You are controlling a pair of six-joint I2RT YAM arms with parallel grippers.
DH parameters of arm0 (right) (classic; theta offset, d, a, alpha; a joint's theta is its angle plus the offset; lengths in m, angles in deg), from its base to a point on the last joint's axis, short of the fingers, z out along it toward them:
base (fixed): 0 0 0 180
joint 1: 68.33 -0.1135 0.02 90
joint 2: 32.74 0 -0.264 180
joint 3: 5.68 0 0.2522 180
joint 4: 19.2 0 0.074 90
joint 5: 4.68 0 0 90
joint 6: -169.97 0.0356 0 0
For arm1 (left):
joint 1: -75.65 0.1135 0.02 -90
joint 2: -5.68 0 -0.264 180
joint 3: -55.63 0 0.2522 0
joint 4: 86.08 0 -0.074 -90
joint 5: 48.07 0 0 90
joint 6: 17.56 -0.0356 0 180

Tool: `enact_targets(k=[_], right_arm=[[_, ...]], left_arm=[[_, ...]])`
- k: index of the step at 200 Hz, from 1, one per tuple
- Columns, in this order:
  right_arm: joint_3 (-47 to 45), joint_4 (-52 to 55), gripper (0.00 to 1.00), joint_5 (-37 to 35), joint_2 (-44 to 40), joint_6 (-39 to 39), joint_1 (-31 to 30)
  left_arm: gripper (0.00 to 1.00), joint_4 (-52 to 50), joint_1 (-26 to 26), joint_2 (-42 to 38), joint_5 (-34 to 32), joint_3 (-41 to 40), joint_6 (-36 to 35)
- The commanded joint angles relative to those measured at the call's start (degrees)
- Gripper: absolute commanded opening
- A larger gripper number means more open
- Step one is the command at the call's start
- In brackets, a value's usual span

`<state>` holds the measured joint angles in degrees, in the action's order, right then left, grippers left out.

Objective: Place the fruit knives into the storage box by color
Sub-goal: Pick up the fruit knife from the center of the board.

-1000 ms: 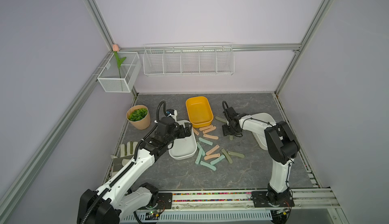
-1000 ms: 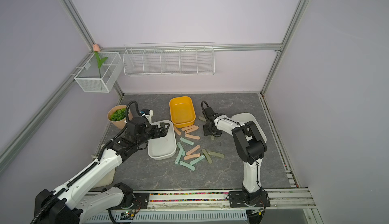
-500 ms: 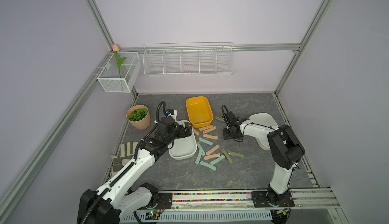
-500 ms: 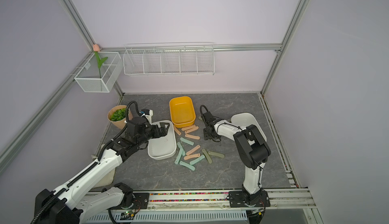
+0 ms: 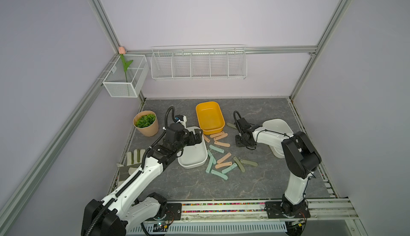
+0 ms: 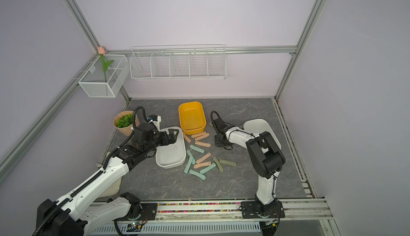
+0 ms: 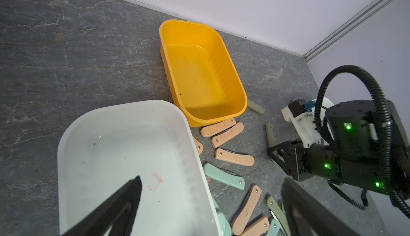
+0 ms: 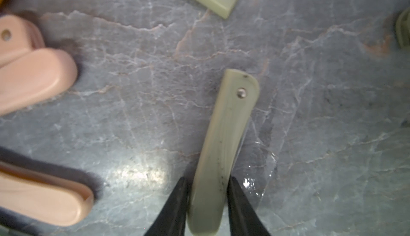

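A: Far left, the glove lies at the table edge. It is not a knife, so ignore it. The left gripper hangs over the near white tub, jaws spread, nothing in them.

B: Any risk there?

A: A careless sweep could shove that tub into the loose fruit knives just beside it. That would reshuffle peach, mint and olive.

B: The yellow tub?

A: It looks empty. Peach knives lie against its near wall.

B: And the right side?

A: The right gripper is down at the table. Its jaws pinch an olive knife across its width, close to one rounded end. The knife lies flat on the stone, apart from the pile.

B: So the worry is the hold.

A: Yes. With the grip that near the end, the long free part may droop or swivel on the lift. The smooth sides could also slip out, and a drop might land the knife among the wrong colour. The arm also lies across the second white tub, so a quick swing could nudge it. I can't tell which tub takes olive.
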<state>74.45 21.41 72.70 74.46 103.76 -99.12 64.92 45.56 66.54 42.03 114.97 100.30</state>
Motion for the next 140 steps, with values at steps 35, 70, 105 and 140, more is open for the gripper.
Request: enact_targets(k=[35, 70, 105, 140], right_arm=[[-4.01, 4.4, 0.23, 1.7, -1.38, 0.9, 1.34], [-3.38, 4.61, 0.23, 3.32, -5.43, 1.08, 1.42], [-1.11, 5.94, 0.23, 4.05, -9.44, 1.12, 1.77], [0.82, 6.8, 0.23, 5.86, -13.1, 1.83, 3.85]], left_arm=[[0.99, 0.74, -0.41, 0.74, 0.86, 0.72, 1.06], [0.99, 0.74, -0.41, 0.88, 1.1, 1.45, 1.28], [0.99, 0.85, -0.5, 1.36, 1.52, 2.38, 1.32], [0.99, 1.13, -0.71, 1.98, 2.25, 3.4, 1.32]])
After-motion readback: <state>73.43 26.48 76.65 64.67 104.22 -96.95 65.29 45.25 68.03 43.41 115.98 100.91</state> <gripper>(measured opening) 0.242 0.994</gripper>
